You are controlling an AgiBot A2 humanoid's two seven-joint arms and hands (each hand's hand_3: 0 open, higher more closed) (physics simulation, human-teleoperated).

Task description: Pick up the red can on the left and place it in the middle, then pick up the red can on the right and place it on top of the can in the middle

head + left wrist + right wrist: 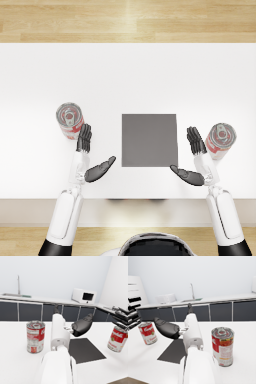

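Note:
The left red soup can [70,120] stands upright on the white table [128,75], left of a dark square mat [149,140]. My left hand [82,160] is open just right of this can, fingers spread, holding nothing. In the left wrist view the same can [35,336] stands apart from the left hand [81,327]. The right red can [220,139] stands upright right of the mat. My right hand [201,162] is open beside its left side, empty. In the right wrist view the right can [223,346] sits clear of the right hand [166,328].
The mat [85,349] has nothing on it. The table's front edge [128,200] runs close to my arms. Behind the table are a counter with a sink faucet [18,283] and a white microwave [84,296].

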